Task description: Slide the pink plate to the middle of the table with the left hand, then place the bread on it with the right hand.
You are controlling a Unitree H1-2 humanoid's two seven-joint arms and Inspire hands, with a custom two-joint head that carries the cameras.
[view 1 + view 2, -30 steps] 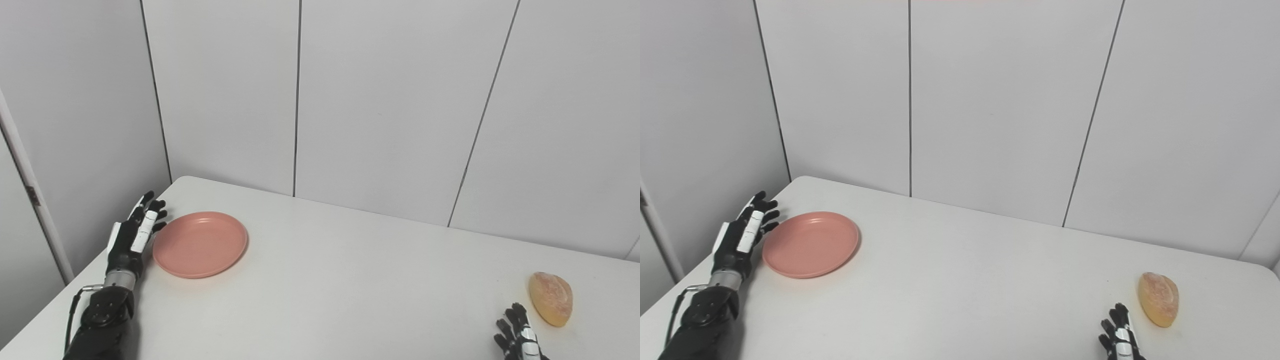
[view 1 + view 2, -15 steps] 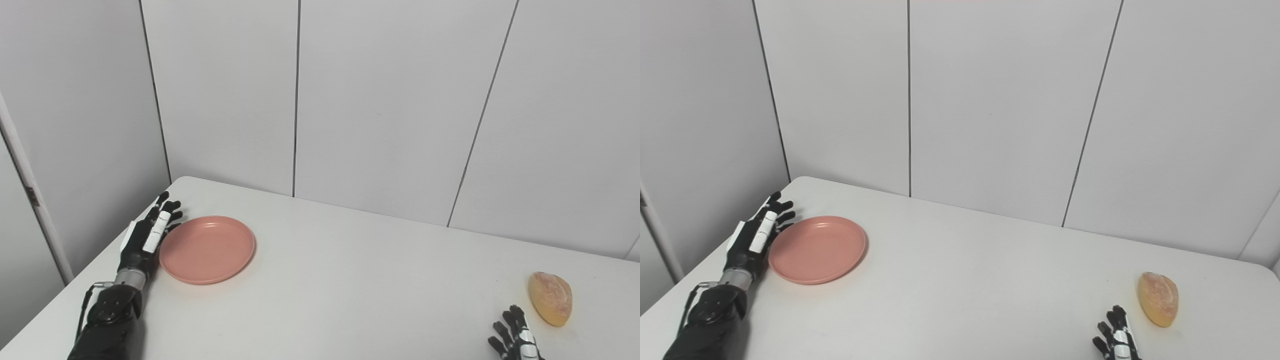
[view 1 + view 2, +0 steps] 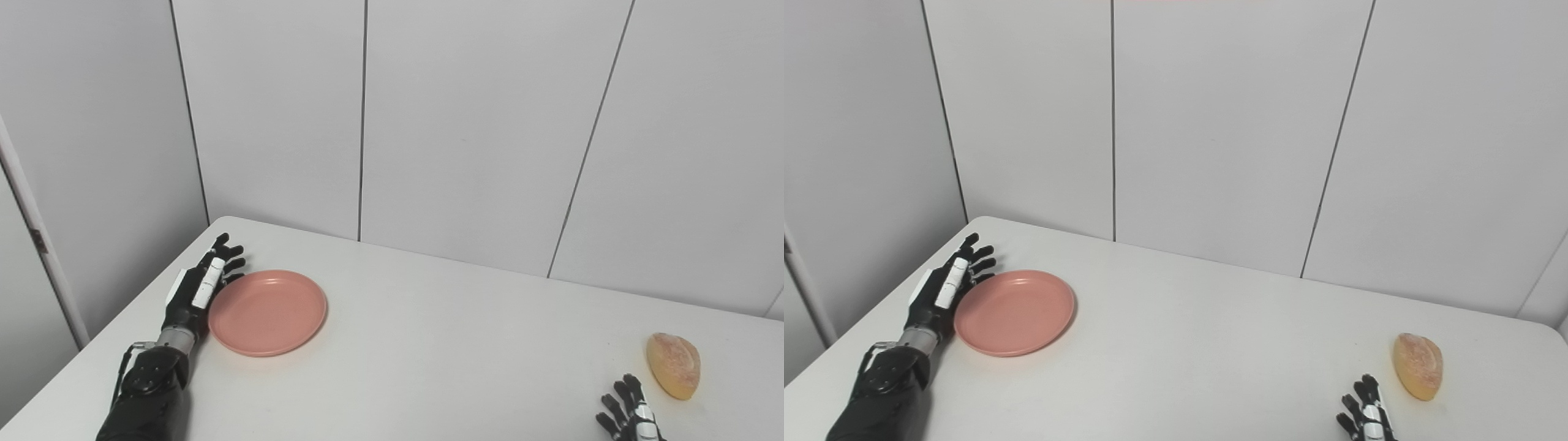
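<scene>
My left robot hand (image 3: 199,288), fingers spread, presses its edge against the pink plate (image 3: 267,312) at the worktop's (image 3: 429,355) left. The bread (image 3: 1418,366) lies far right, beside my right robot hand (image 3: 1363,416), fingers apart; both views match.

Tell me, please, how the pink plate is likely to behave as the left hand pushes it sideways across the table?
The pink plate looks shallow, rigid and flat-bottomed, so it should slide rather than tip. The white table looks smooth, so it may glide easily. The left hand presses only one rim, so it might rotate.
</scene>
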